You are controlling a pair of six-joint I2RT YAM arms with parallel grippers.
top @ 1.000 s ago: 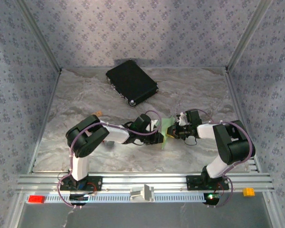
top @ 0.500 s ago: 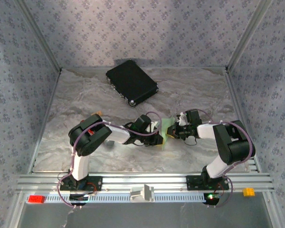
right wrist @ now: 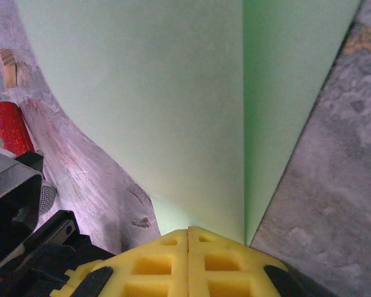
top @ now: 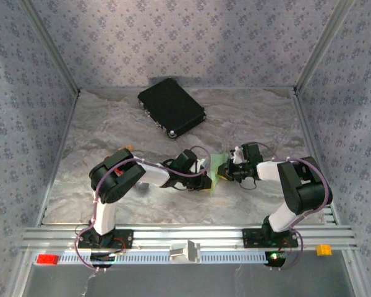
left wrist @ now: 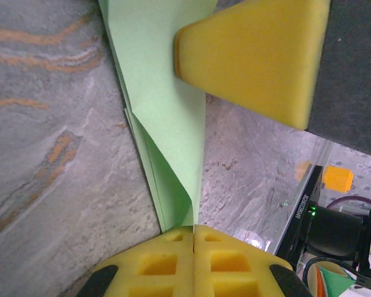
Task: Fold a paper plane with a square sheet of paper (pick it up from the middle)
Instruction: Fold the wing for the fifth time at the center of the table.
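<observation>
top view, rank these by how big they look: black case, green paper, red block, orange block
1. black case, clearly the largest
2. green paper, though only part of it shows
3. red block
4. orange block; both blocks sit nearer the camera than the rest

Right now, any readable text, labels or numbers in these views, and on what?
White print on the black bar, left wrist view: too blurred to read.
Green paper, black case: no text seen.
Nothing else legible.
</observation>
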